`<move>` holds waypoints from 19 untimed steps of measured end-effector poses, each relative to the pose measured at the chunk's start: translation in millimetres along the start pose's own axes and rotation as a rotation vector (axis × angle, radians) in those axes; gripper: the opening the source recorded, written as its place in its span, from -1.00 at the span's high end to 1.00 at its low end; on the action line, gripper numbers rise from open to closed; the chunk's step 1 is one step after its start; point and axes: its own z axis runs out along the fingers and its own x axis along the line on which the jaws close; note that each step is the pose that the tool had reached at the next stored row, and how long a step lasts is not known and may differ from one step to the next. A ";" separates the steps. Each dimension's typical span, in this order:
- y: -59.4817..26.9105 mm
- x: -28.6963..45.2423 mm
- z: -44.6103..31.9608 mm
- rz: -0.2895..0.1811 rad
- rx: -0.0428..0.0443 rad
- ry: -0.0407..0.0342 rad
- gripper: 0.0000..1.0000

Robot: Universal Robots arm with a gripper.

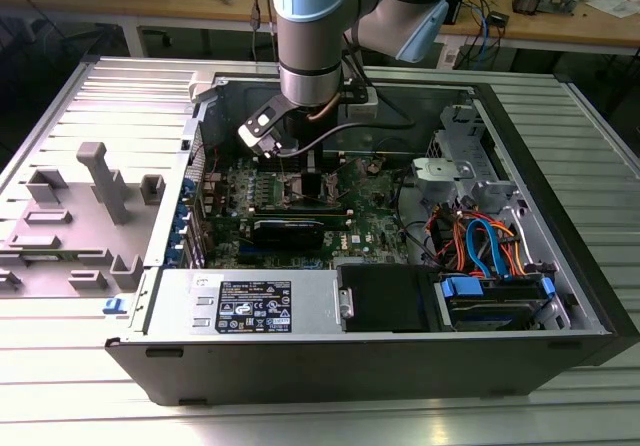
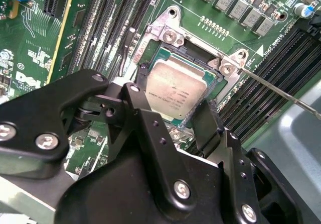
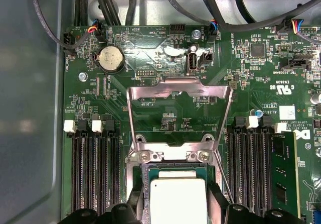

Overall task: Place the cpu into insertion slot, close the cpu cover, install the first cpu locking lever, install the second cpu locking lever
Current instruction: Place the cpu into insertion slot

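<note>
We see the black two-fingered gripper (image 2: 173, 114) with its fingers spread apart astride the small silver-grey square cpu (image 2: 176, 92), which lies in the dark metal-rimmed insertion slot (image 2: 213, 66); the thin silver metal cpu cover (image 3: 179, 114) stands open. We judge a corner could ride the rim and crush contacts.

Ribbed metal table (image 1: 60, 386), cluttered wooden bench (image 1: 560, 28) behind.

The cpu (image 2: 175, 91) sits in the insertion slot (image 2: 213, 78); fingers (image 2: 208, 126) flank it.
</note>
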 end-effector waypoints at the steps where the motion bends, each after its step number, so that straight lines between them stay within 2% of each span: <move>1: 0.0 0.0 0.0 0.000 0.0000 -0.0001 -0.23; 19: 0.8 1.6 0.6 0.000 0.0001 -0.0001 -0.23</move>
